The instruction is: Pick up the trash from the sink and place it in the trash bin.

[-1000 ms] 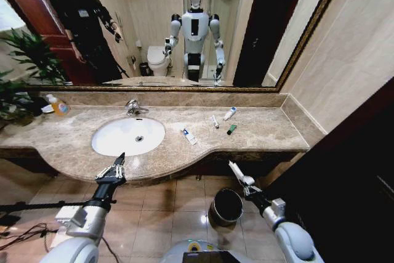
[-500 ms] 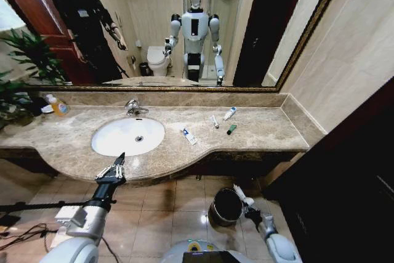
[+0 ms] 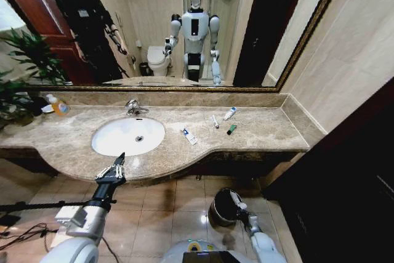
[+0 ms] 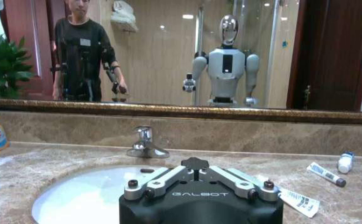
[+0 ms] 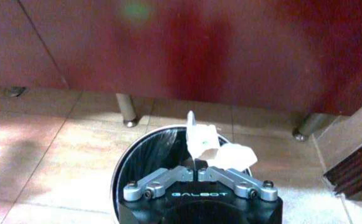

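My right gripper (image 3: pixel 237 204) hangs low over the open trash bin (image 3: pixel 223 209), a dark round bin on the floor tiles. It is shut on a white piece of trash (image 5: pixel 202 139), which sticks up above the bin's black liner (image 5: pixel 148 156). On the counter right of the sink (image 3: pixel 117 141) lie a white tube (image 3: pixel 189 135), a second white tube (image 3: pixel 215 121), a small blue-capped tube (image 3: pixel 229 113) and a dark green tube (image 3: pixel 231 129). My left gripper (image 3: pixel 115 169) is parked, shut, at the counter's front edge before the sink (image 4: pixel 74 196).
A chrome tap (image 3: pixel 134 108) stands behind the basin and a yellow-orange soap bottle (image 3: pixel 59 106) at the counter's far left. Dark red cabinet fronts on metal legs (image 5: pixel 128 109) stand just behind the bin. Cables lie on the floor at the left.
My right arm has dropped from beside the counter's front edge down to the bin, carrying the white piece. The left arm and the items on the counter have not moved.
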